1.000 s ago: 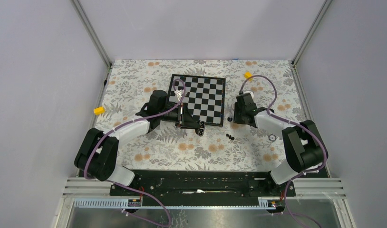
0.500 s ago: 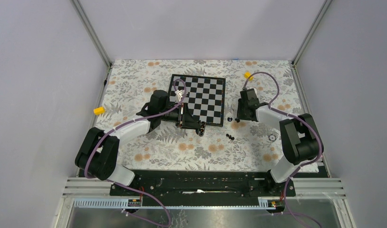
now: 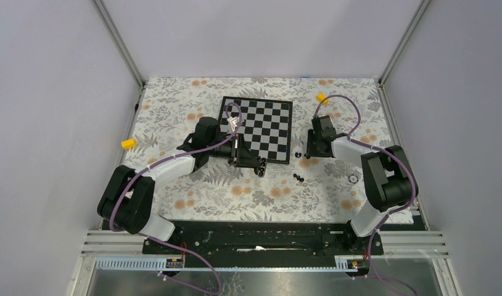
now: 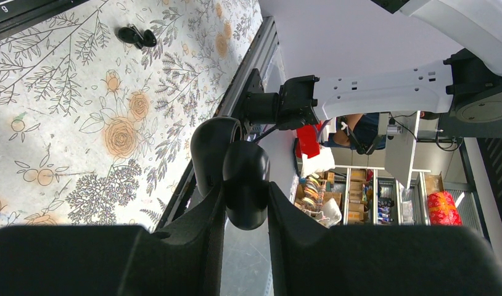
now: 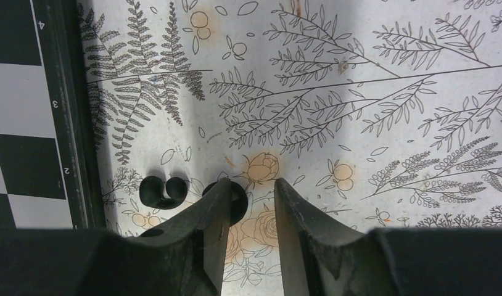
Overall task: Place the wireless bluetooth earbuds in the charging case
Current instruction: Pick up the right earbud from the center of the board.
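Charging case (image 4: 243, 169), seemingly open, pinched lengthwise by left gripper (image 4: 245, 206), right gripper (image 5: 253, 190) parted

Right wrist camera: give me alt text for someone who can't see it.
The right gripper, jaws parted, hangs over a floral tablecloth, with one black earbud half hidden behind the fingertip on the picture's left. A second earbud lies just left of that, beside the chessboard edge.
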Controlling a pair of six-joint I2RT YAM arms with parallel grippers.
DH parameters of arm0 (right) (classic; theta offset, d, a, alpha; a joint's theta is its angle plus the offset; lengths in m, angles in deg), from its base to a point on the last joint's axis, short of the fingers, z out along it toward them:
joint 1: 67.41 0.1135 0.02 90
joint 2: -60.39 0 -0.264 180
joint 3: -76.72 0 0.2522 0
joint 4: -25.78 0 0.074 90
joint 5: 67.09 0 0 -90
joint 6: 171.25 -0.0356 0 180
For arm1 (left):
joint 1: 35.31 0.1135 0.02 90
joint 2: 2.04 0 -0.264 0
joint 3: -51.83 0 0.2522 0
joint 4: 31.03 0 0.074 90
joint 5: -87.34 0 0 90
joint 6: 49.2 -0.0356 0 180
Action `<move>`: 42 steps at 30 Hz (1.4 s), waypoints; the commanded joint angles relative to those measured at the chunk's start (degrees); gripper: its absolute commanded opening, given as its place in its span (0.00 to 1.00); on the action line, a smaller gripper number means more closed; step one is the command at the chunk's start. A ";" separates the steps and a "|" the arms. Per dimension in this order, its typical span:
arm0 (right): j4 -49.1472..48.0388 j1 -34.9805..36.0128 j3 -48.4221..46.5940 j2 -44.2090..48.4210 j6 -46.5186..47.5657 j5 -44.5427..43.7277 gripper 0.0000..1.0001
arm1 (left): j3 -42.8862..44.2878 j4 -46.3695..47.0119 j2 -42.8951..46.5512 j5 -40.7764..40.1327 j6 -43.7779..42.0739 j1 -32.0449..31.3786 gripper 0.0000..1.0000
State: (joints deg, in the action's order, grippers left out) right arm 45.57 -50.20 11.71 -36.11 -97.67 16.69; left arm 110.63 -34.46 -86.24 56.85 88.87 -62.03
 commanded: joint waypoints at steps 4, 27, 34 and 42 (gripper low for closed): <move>-0.37 0.09 0.93 1.89 -0.36 5.65 0.38 | 1.94 2.81 0.30 -0.01 -0.26 -0.43 0.07; -2.22 0.01 3.07 4.05 -1.50 9.76 0.37 | 2.07 2.80 0.05 -0.02 -0.35 -0.60 0.07; -2.19 0.01 3.25 4.07 -1.27 11.37 0.32 | 2.33 2.82 -0.28 0.12 -0.35 -0.70 0.07; -2.15 0.01 4.06 5.25 -1.23 12.32 0.27 | 2.60 2.77 -0.53 0.19 -0.26 -0.79 0.07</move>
State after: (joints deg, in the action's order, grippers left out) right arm 43.10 -50.33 14.88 -33.38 -99.03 27.24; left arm 110.68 -34.46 -86.57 56.68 88.87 -62.54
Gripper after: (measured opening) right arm 0.280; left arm 0.288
